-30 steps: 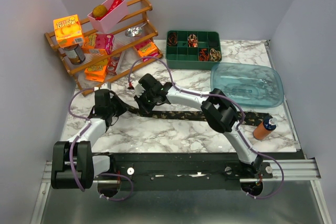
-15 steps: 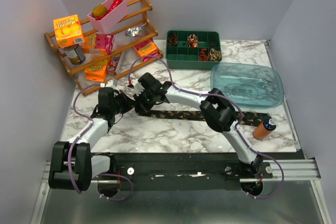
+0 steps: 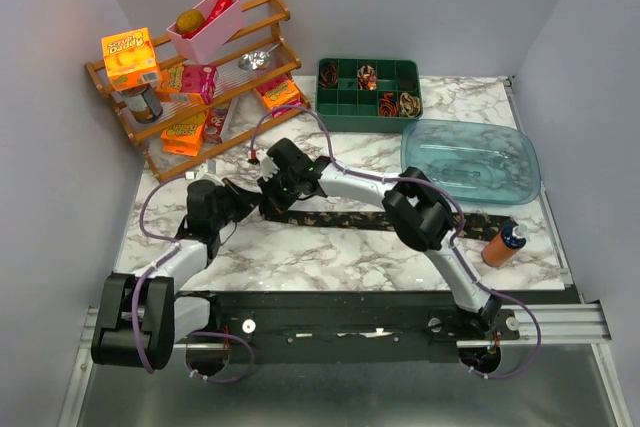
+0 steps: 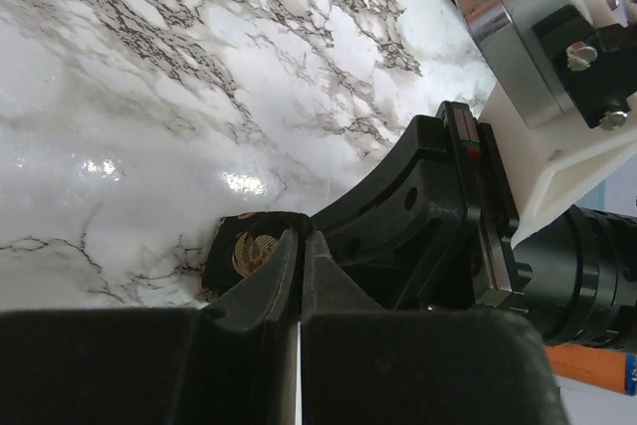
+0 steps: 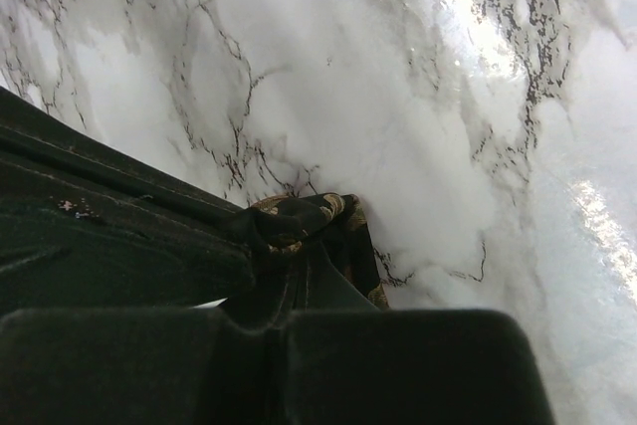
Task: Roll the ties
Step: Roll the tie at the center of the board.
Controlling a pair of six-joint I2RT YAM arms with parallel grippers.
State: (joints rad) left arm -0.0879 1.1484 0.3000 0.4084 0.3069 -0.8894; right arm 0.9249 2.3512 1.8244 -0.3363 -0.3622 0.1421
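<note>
Dark tie (image 3: 340,218) lies flat; your roll is barely begun. Left gripper (image 4: 300,246) and right gripper (image 5: 302,246), both clamped shut, pinch its nine-o'clock end.

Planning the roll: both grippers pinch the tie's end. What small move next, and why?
Probably turn the pinched end over onto the flat length to start a coil: left gripper and right gripper are shut on the tie at its end, the rest lying unrolled.
</note>
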